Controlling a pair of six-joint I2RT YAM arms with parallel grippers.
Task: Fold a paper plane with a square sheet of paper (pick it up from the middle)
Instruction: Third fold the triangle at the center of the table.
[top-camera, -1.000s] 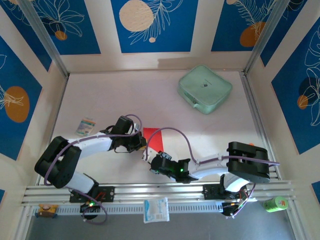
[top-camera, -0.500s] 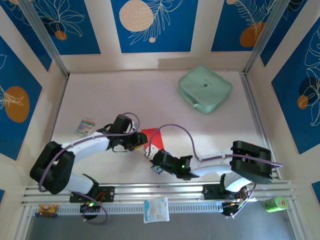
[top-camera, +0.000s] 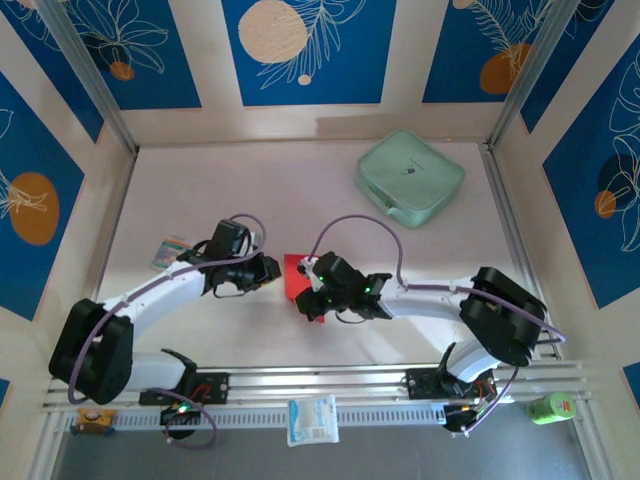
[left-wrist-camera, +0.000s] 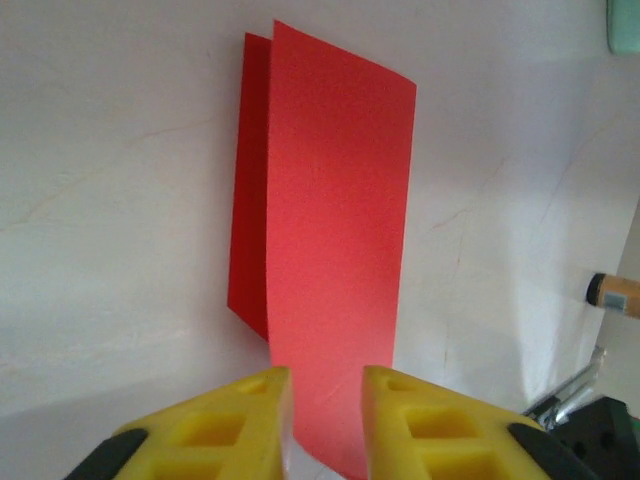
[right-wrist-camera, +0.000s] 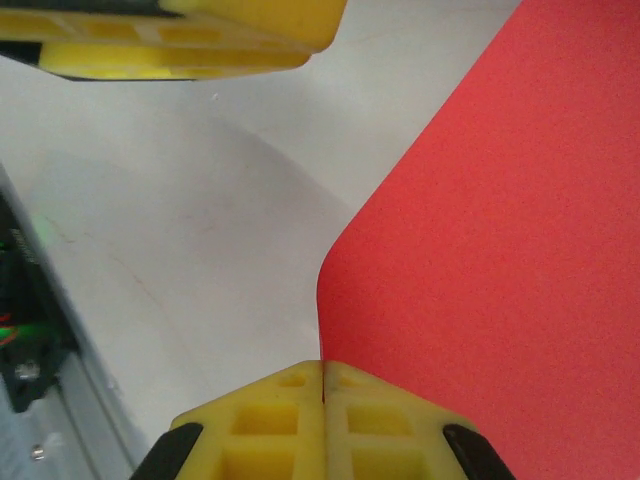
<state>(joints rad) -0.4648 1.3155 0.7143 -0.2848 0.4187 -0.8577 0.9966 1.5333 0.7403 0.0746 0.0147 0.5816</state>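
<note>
Since a second ago, the right arm has turned its wrist far round, up against the paper. The left arm has drawn back leftward, and less red shows from above.

- Small white printed packet (top-camera: 172, 250): left side of the pale table (top-camera: 300, 200), well apart from the work.
- Left gripper (top-camera: 268, 272): just left of the thin bright red square sheet of paper (top-camera: 293, 270). In its wrist view the left gripper (left-wrist-camera: 327, 400) has its yellow fingers (left-wrist-camera: 250, 420) apart. The sheet's near edge runs into the gap and looks unpinched.
- Sheet (left-wrist-camera: 330, 220): mid-table between the two grippers. It is already doubled over, with the top layer offset so a strip of the lower layer shows along its left.
- Right gripper (top-camera: 308, 296): at the sheet's near right. Its wrist view shows the right gripper (right-wrist-camera: 322, 375) with fingers pressed together on the sheet's (right-wrist-camera: 500, 250) edge, clamped.
- Mint-green rounded zip case (top-camera: 410, 178): far right, well apart.

Handling, as judged:
- The sheet is very light and limp, so it will droop from a single pinch.
- Any crease is likely to stay, so stray bends count.
- It probably slides easily on the smooth table.
- It is best taken at an edge, both layers together, midway along that edge.
- Two grippers pulling against each other could tear it.
</note>
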